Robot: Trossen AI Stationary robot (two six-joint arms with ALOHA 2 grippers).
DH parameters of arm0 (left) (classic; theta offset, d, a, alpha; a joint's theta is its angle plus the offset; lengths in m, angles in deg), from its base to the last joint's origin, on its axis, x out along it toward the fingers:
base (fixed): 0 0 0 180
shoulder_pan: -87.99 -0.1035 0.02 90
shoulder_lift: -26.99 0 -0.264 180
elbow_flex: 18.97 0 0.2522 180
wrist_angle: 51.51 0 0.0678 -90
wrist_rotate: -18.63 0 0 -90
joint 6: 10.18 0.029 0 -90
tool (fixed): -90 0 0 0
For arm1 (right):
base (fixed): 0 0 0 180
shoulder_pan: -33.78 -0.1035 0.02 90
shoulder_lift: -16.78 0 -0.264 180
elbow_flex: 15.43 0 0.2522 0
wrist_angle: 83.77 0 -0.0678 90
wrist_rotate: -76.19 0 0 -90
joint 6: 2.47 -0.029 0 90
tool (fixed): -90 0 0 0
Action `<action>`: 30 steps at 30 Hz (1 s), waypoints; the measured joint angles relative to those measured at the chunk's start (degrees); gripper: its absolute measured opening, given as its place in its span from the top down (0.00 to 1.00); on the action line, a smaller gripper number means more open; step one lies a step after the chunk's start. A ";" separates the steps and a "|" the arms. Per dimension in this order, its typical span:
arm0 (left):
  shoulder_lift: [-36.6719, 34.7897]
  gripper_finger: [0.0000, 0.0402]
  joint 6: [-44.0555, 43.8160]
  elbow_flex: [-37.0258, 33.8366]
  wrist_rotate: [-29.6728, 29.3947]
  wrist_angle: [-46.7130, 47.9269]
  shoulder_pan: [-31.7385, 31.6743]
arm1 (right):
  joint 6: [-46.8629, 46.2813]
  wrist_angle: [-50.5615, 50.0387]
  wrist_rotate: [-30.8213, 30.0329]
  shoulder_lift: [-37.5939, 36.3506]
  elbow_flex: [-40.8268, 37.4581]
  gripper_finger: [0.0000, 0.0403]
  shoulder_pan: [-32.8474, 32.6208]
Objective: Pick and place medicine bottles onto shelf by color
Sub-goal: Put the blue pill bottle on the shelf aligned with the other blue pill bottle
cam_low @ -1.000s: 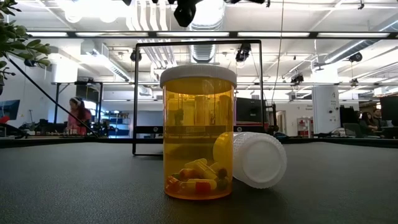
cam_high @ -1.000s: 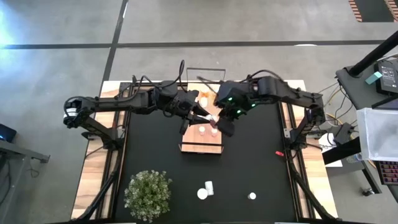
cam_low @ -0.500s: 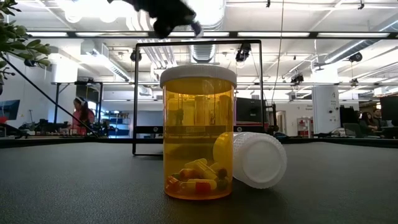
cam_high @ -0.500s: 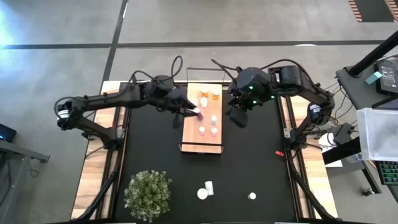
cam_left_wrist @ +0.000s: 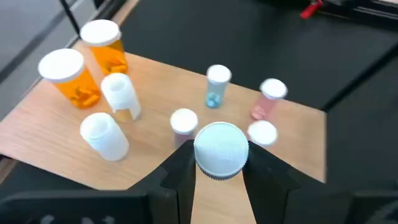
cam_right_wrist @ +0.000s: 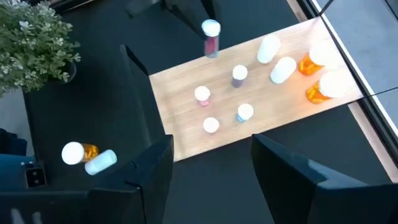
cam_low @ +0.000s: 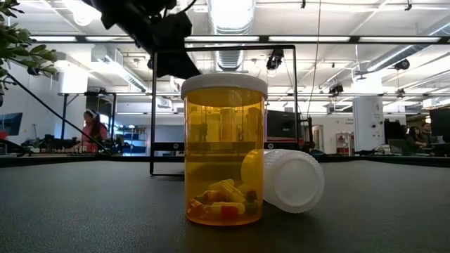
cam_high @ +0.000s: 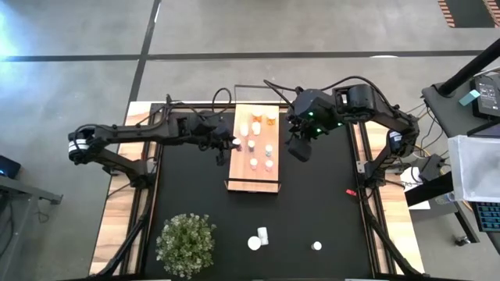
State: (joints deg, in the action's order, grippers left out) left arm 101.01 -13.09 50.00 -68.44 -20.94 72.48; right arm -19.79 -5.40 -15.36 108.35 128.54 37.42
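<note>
Left hand (cam_left_wrist: 219, 180) clamping red-pink bottle (cam_right_wrist: 211, 37), upright

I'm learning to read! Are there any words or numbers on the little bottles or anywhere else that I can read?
None can be read.
The medicine bottles on the shelf show no label text.
The bottle in the left gripper shows only a plain white cap.
The big orange bottle in the low view has no label.
Signs in the room behind are too blurred.

One camera hangs high above me, looking straight down on the whole worktop (cam_high: 312, 211). Another sits at worktop level, close to an orange bottle (cam_low: 224, 149), facing the room. My two wrist cameras look down on the shelf (cam_left_wrist: 56, 155) from opposite sides, the left much nearer.
</note>
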 joint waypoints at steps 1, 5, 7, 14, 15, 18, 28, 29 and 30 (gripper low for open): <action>0.12 0.76 -0.14 -0.85 -0.23 -1.95 0.00 | 0.00 0.00 -0.01 -0.02 0.00 0.50 0.00; 0.42 0.76 0.14 -4.24 -0.56 -6.18 0.00 | 0.02 -0.06 -0.04 -0.02 -0.02 0.50 0.00; 1.09 0.76 0.24 -5.44 -0.73 -7.42 0.04 | 0.02 -0.14 -0.05 -0.03 -0.02 0.50 0.00; 5.49 0.76 0.30 -5.75 -3.30 -7.35 0.02 | 0.76 -0.22 -0.06 -0.04 -0.04 0.50 0.00; 6.17 0.76 0.30 -5.51 -3.53 -7.65 0.02 | 0.89 -0.22 -0.08 -0.04 -0.04 0.50 0.00; 7.95 0.76 0.30 -4.77 -3.82 -7.41 0.02 | 1.46 -0.23 -0.08 -0.04 -0.04 0.50 0.02; 10.03 0.76 2.29 -4.25 -9.49 -7.63 0.00 | 1.92 -0.37 -0.08 -0.04 -0.04 0.50 0.02; 10.15 0.76 2.29 -4.25 -9.49 -7.68 0.05 | 1.96 -0.37 -0.08 -0.04 -0.04 0.50 0.02; 10.29 0.76 2.29 -4.25 -9.47 -7.74 0.12 | 2.13 -0.37 -0.08 -0.04 -0.04 0.50 0.02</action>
State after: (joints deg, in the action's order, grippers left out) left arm 111.30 -10.80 45.75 -77.91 -28.68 72.60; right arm -17.67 -5.77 -15.44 108.30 128.49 37.44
